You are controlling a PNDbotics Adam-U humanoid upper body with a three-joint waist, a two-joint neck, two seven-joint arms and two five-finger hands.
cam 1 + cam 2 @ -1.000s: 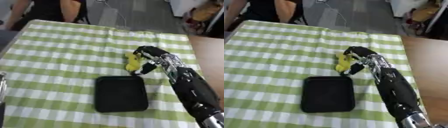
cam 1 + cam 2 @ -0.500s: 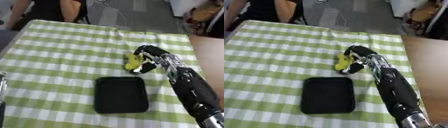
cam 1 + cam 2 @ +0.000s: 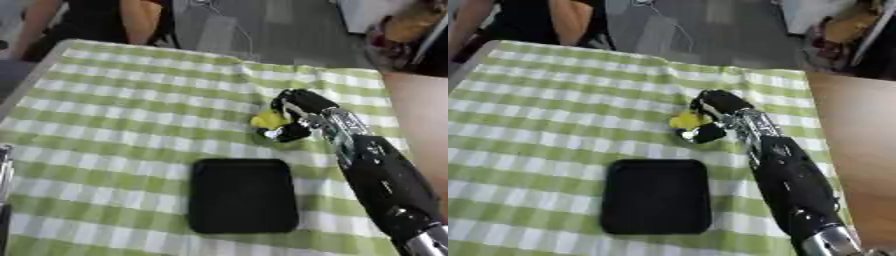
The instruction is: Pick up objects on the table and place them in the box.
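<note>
A small yellow object [image 3: 266,120] sits on the green checked tablecloth [image 3: 122,110], right of centre. My right hand [image 3: 296,112] comes in from the lower right along its black and silver arm, and its fingers curl round the yellow object, thumb below it. A flat black box [image 3: 242,195] lies on the cloth just in front of the hand, long side running left to right, with nothing visible inside. My left hand does not show.
A person in dark clothes sits at the table's far left edge [image 3: 96,22]. A wooden surface [image 3: 420,115] lies beyond the cloth's right edge. A thin metal part [image 3: 5,165] shows at the left border.
The right hand has closed its grip on the yellow object at the same spot; any other shift between the pictures looks like slight camera movement.
</note>
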